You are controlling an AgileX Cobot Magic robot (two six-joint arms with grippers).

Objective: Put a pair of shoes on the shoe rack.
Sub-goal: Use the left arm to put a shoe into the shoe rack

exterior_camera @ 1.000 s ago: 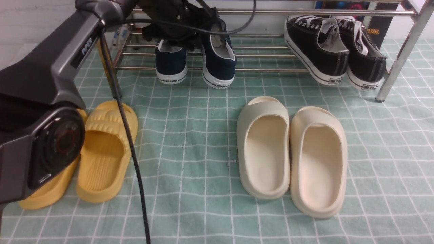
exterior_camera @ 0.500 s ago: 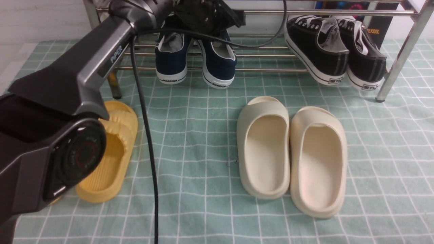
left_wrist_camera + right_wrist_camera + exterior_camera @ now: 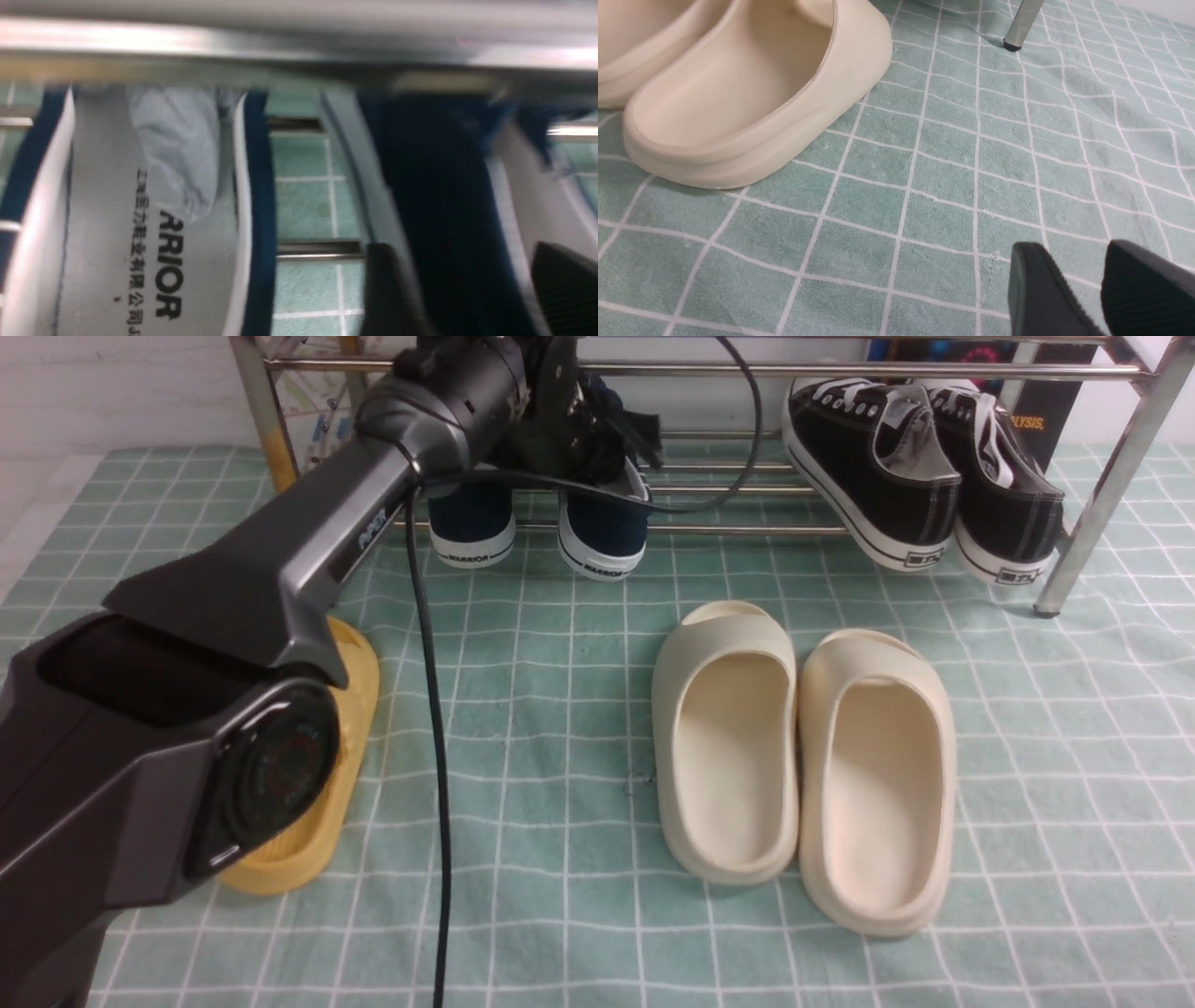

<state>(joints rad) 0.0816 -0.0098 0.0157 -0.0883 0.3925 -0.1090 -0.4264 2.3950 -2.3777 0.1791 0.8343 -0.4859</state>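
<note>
Two navy slip-on shoes stand on the lower bars of the chrome shoe rack [image 3: 747,529], heels toward me: the left shoe [image 3: 471,527] and the right shoe [image 3: 602,537]. My left gripper [image 3: 607,439] reaches under the rack's top bar onto the right shoe. In the left wrist view the left gripper [image 3: 465,249] is open, and its jaws straddle the right shoe's navy side wall [image 3: 439,200], one finger outside it and one inside. The left shoe's white insole [image 3: 140,242] shows beside it. My right gripper [image 3: 1076,249] is partly open and empty, low over the cloth.
Two black lace-up sneakers [image 3: 878,467] sit on the rack at the right. Two cream slippers [image 3: 728,737] lie on the green checked cloth in the middle. Yellow slippers [image 3: 359,672] lie at the left, mostly hidden by my left arm. A rack leg [image 3: 1060,588] stands at the right.
My left arm has shifted slightly right over the navy shoes. Neither shoe has moved.
</note>
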